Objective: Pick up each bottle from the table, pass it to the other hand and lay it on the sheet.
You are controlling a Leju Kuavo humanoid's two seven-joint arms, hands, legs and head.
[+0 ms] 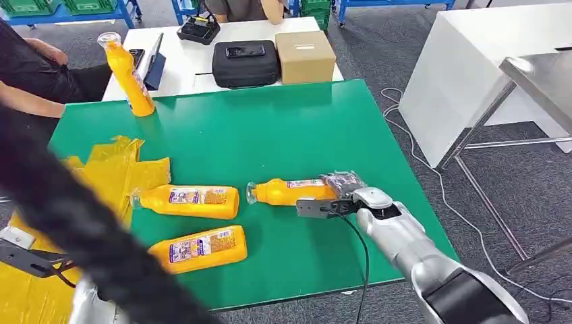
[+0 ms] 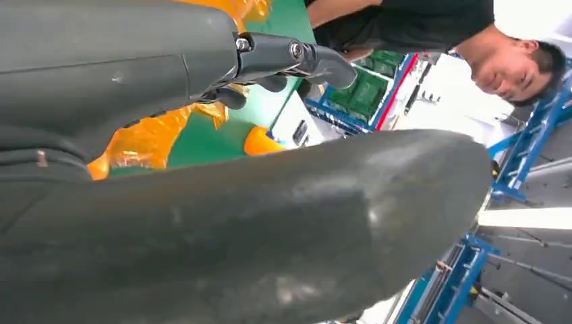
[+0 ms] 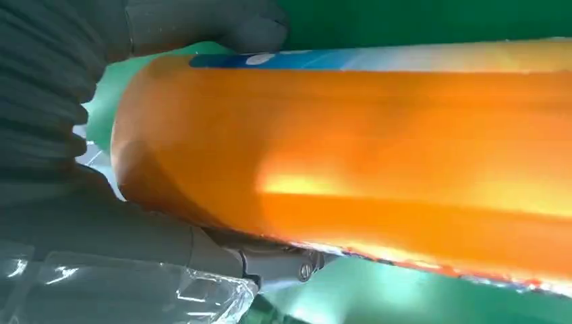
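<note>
My right hand (image 1: pixel 342 187) grips the base end of an orange bottle (image 1: pixel 289 192) that lies sideways over the green table (image 1: pixel 303 128), cap toward the left. Up close, that bottle (image 3: pixel 378 155) sits between the thumb and the fingers (image 3: pixel 202 27). Two more orange bottles (image 1: pixel 189 201) (image 1: pixel 200 248) lie to the left, beside the crumpled yellow sheet (image 1: pixel 125 169). A fourth bottle (image 1: pixel 126 74) stands tilted at the far left corner. My left hand (image 2: pixel 135 74) hangs over the sheet (image 2: pixel 145 138), fingers (image 2: pixel 297 57) apart and holding nothing.
A person in black (image 1: pixel 34 71) sits at the table's far left. Behind the green table, a white table carries a black case (image 1: pixel 245 63), a cardboard box (image 1: pixel 305 56) and a tablet (image 1: pixel 154 62). A white counter (image 1: pixel 472 74) and a steel table (image 1: pixel 539 81) stand to the right.
</note>
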